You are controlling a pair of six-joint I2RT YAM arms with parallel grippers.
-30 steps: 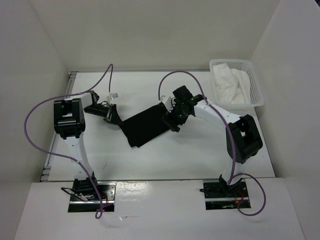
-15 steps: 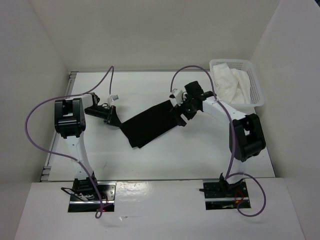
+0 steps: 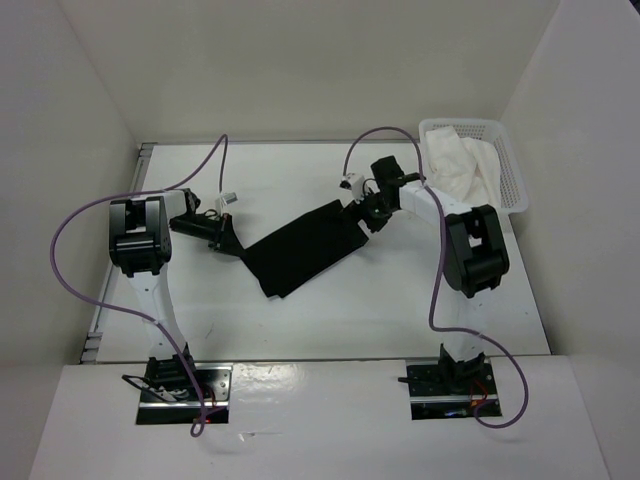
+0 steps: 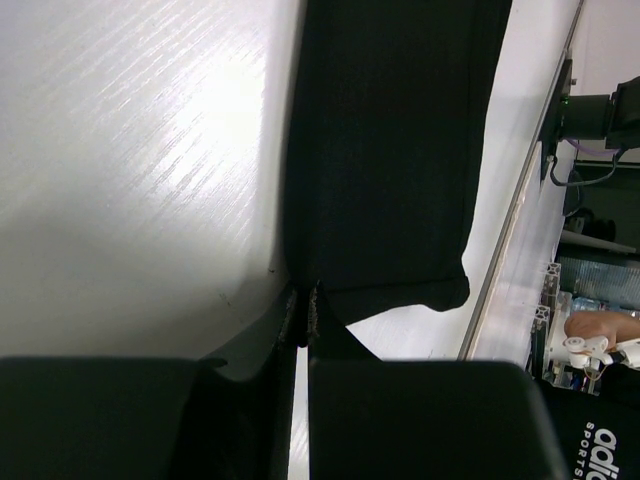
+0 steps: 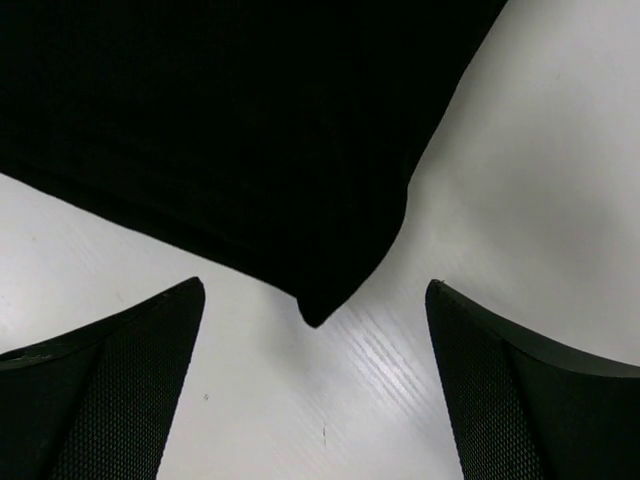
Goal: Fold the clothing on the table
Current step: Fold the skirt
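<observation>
Black clothing (image 3: 300,252) is pinched at one end by the left gripper (image 4: 303,305); the wide-spread right gripper (image 5: 312,300) probably must clamp its corner next.

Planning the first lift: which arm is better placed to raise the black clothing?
Left. The left tool is shut on one clothing corner; the right tool hangs open over the opposite corner, gripping nothing.

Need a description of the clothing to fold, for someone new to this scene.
Near the middle of the white table, the clothing lies flat, running diagonally. It is the only black fabric there. The other cloth is white and sits in the basket at the far right corner.
</observation>
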